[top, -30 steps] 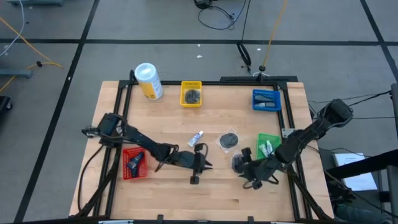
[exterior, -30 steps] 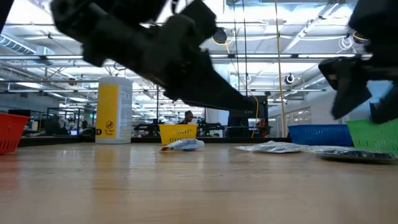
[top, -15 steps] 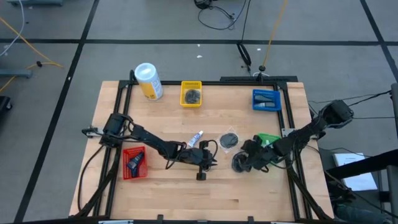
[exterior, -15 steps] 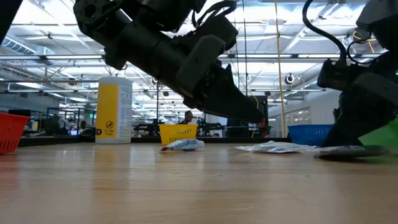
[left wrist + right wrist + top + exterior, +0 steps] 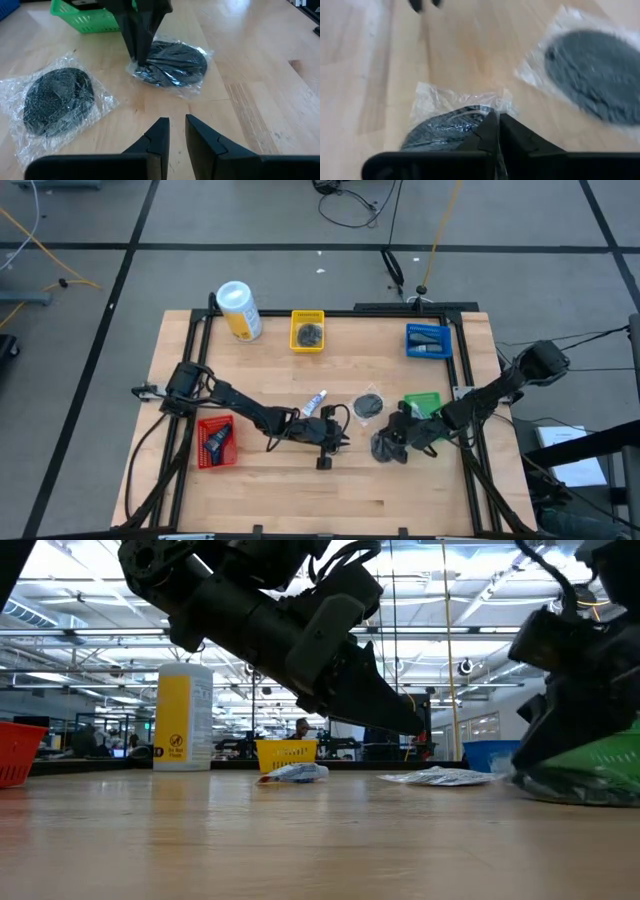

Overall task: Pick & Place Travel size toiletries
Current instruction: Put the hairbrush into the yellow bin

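A dark grey disc in a clear wrapper (image 5: pixel 175 62) lies flat on the table near the green tray (image 5: pixel 422 405). My right gripper (image 5: pixel 496 131) is shut on this pack at its edge. A second wrapped disc (image 5: pixel 369 404) lies flat farther back, and a slim white tube (image 5: pixel 317 402) lies to its left. My left gripper (image 5: pixel 172 137) hovers left of the held pack, its fingers a narrow gap apart with nothing between them. My right gripper pinches the clear wrapper at the pack's edge (image 5: pixel 145 72) between its two fingers. The fingers (image 5: pixel 137 45) slant down from the table's right side. The disc pack still lies on the table, its wrapper bunched at the fingertips.
A red tray (image 5: pixel 215 440) stands at the left, a yellow tray (image 5: pixel 307 330) and a blue tray (image 5: pixel 428 340) at the far edge. The tall yellow canister (image 5: pixel 239 310) stands at the far left.
My right gripper has gone down and toward the disc pack beside the green tray, rolled about its own line, and shut on the pack's wrapper. My left gripper has shifted a little toward the table's right, then kept still.
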Motion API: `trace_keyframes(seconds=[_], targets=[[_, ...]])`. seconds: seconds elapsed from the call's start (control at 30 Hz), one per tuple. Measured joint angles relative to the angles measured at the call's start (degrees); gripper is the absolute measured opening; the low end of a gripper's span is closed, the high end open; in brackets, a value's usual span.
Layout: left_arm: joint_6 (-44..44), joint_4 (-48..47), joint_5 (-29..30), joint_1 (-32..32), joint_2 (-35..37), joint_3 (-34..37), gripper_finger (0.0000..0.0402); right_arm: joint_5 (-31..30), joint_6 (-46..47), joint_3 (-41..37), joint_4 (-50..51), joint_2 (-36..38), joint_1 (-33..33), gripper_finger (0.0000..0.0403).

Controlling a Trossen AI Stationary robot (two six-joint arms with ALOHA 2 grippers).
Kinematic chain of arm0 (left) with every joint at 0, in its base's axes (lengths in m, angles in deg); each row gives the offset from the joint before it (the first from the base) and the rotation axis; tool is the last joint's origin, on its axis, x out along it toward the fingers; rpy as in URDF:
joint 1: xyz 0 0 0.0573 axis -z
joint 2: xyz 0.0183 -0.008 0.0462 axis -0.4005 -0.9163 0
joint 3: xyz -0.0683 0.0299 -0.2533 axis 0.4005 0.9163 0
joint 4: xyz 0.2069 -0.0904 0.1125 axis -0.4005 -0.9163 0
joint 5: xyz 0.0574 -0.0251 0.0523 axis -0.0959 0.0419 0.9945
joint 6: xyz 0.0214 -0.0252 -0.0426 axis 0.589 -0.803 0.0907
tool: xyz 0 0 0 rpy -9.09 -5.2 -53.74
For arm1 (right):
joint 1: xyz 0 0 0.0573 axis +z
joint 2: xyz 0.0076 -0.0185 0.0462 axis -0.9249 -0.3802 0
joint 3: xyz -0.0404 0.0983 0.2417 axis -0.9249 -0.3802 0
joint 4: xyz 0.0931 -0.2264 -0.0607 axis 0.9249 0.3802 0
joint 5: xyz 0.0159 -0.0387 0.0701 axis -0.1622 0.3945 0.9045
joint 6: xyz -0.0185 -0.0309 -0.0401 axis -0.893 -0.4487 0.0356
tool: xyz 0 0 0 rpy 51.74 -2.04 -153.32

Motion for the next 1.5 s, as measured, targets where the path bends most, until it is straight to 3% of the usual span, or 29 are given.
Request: trace_keyframes(seconds=[0.27, 0.37, 0.47, 0.67, 0.77, 0.87, 1.0, 1.17, 1.5], targets=[[-0.9, 2.1, 0.3, -0.8, 0.0, 0.0, 0.0061, -0.3, -9.2, 5.2, -0.1, 0.7, 0.2, 0.0002], [-0.8, 4.8, -1.2, -1.5, 0.0, 0.0, 0.0077, -3.6, -13.1, 7.2, -0.2, 0.7, 0.6, 0.0001], [-2.9, 6.4, -3.9, -2.8, 0.0, 0.0, 0.012, -9.4, -16.2, 8.2, 0.4, 0.7, 1.6, 0.0001], [-12.9, 7.8, -6.4, -6.6, 0.0, 0.1, 0.0247, -23.0, -22.0, 8.3, -0.3, 0.6, 5.1, 0.0001], [-13.8, 8.3, -7.7, -7.6, 0.0, 0.1, 0.0295, -25.9, -24.3, 8.3, -1.3, 0.6, 5.9, 0.0], [-13.7, 10.5, -8.2, -7.5, 0.0, 0.1, 0.0314, -26.4, -26.7, 8.3, -4.9, -0.4, 5.8, 0.0], [-12.4, 12.9, -7.0, -6.6, 0.0, 0.1, 0.0302, -29.1, -32.0, 8.3, -11.9, -3.2, 5.8, 0.0], [-12.5, 12.7, -2.9, -5.9, 0.0, 0.1, 0.0257, -29.0, -38.0, 8.3, -21.1, -7.0, 5.8, 0.0], [-7.5, 8.1, -2.5, -5.2, 0.0, 0.1, 0.0093, -28.8, -39.7, 8.3, -24.2, -8.7, 5.8, 0.0012]])
